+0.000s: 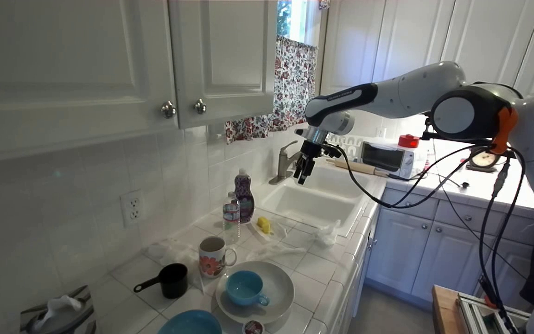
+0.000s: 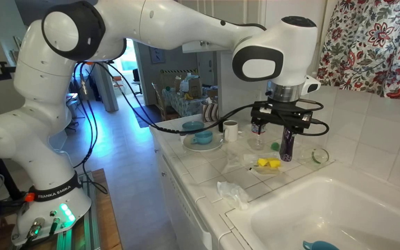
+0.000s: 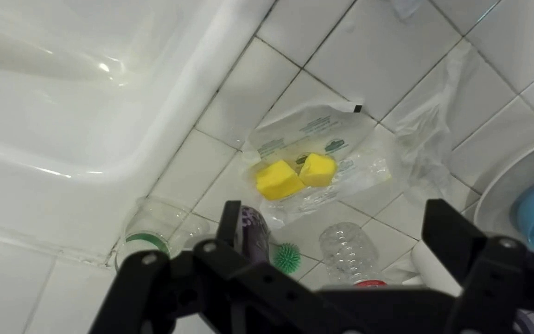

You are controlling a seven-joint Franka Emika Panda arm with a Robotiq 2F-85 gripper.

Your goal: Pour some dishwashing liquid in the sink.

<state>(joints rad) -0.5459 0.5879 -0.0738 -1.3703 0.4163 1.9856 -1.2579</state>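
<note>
The dishwashing liquid [image 1: 244,197], a slim dark purple bottle with a pale cap, stands upright on the tiled counter beside the sink, against the wall. In an exterior view its top is hidden behind my gripper and its lower body shows [image 2: 286,149]. In the wrist view it shows partly behind the left finger [image 3: 257,239]. The white sink [image 1: 290,204] has a chrome faucet [image 1: 283,162]; its rim and basin also show in the wrist view [image 3: 123,167]. My gripper [image 1: 300,178] is open and empty, pointing down above the counter and sink edge. Its fingers stand wide apart in the wrist view [image 3: 334,206].
A clear water bottle [image 1: 231,225] stands close to the dishwashing liquid. Yellow pieces [image 3: 278,180] lie on plastic film, near a green spiky ball [image 3: 287,258] and a clear container [image 3: 155,227]. A mug [image 1: 212,257], black cup [image 1: 174,280] and plate [image 1: 283,297] stand farther along.
</note>
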